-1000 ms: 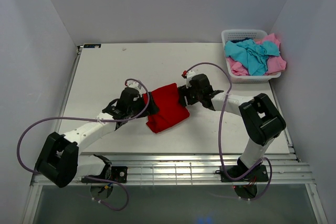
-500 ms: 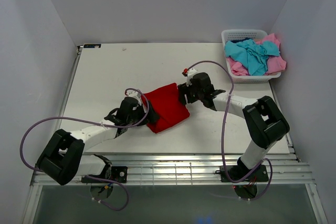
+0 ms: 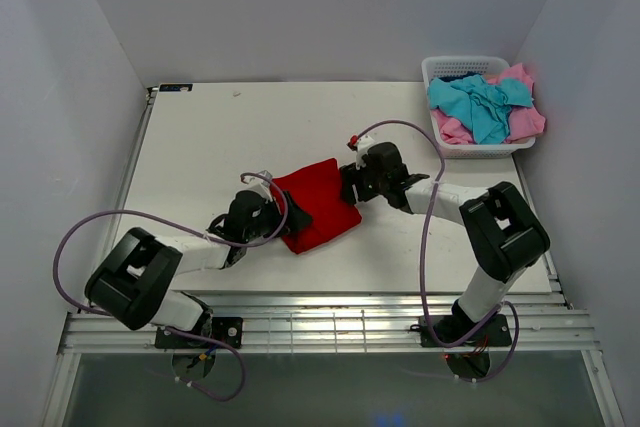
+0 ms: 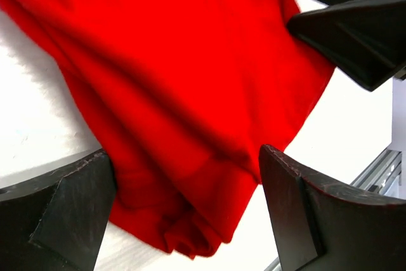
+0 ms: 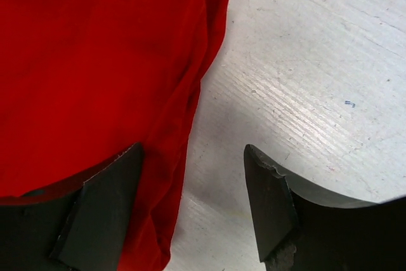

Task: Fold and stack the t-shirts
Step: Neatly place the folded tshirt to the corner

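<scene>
The red t-shirt (image 3: 318, 205) lies folded into a small slanted rectangle in the middle of the white table. My left gripper (image 3: 279, 215) stands open at its left edge; in the left wrist view the red cloth (image 4: 177, 61) and its bunched lower corner lie between the spread fingers (image 4: 317, 214). At the shirt's right edge my right gripper (image 3: 347, 187) is open. In its wrist view one finger (image 5: 101, 211) is over the red hem (image 5: 190, 112) and the other over bare table. A turquoise t-shirt (image 3: 480, 102) and a pink t-shirt (image 3: 525, 119) lie heaped in the basket.
The white lattice basket (image 3: 462, 63) stands at the table's back right corner. Purple cables loop from both arms over the table (image 3: 220, 137). A metal rail (image 3: 330, 322) runs along the near edge. Walls close in the left, back and right sides.
My left arm has drawn in from the near left, its gripper sliding a little down along the shirt's left edge. The right gripper and the red shirt have hardly moved.
</scene>
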`<state>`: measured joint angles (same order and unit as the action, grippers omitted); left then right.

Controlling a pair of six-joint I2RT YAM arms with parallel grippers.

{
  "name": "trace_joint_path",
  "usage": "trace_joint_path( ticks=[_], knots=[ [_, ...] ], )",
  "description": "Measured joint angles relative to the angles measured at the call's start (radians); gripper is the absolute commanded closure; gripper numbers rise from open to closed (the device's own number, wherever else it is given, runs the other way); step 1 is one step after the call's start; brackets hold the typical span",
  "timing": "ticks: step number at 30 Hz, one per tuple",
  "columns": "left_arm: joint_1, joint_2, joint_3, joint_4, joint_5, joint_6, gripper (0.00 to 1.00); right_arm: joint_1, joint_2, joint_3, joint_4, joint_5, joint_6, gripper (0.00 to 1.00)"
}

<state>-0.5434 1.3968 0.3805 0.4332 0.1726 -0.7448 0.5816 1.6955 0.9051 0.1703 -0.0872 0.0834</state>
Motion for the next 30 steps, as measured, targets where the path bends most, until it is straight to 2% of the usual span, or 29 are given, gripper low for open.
trace_joint_path(
  ticks=[9,14,17,20,21,24,25,27,28,30],
  knots=[
    [0.000,0.129,-0.014,0.249,0.002,-0.047,0.02,0.002,0.075,0.000,0.024,-0.060,0.023,0.33],
    [0.000,0.166,-0.014,0.313,0.000,-0.065,0.02,0.011,0.086,0.003,0.040,-0.071,0.023,0.33],
    [0.000,0.175,-0.015,0.328,-0.011,-0.066,0.06,0.019,0.087,0.003,0.041,-0.072,0.023,0.33],
    [0.000,0.196,-0.015,0.351,-0.027,-0.063,0.24,0.031,0.087,0.003,0.041,-0.072,0.023,0.33],
    [0.000,0.207,-0.014,0.357,-0.033,-0.060,0.35,0.035,0.087,0.003,0.041,-0.072,0.023,0.33],
    [0.002,0.247,-0.007,0.373,-0.059,-0.045,0.54,0.048,0.087,0.003,0.041,-0.072,0.023,0.33],
    [0.002,0.260,0.000,0.375,-0.067,-0.037,0.66,0.052,0.087,0.003,0.041,-0.071,0.022,0.33],
    [0.002,0.289,0.014,0.380,-0.084,-0.021,0.76,0.060,0.086,0.003,0.041,-0.069,0.023,0.33],
    [0.002,0.301,0.023,0.385,-0.089,-0.011,0.85,0.065,0.085,0.002,0.040,-0.065,0.022,0.33],
    [0.002,0.320,0.046,0.385,-0.101,0.006,0.96,0.074,0.079,-0.002,0.039,-0.053,0.022,0.33]
  ],
)
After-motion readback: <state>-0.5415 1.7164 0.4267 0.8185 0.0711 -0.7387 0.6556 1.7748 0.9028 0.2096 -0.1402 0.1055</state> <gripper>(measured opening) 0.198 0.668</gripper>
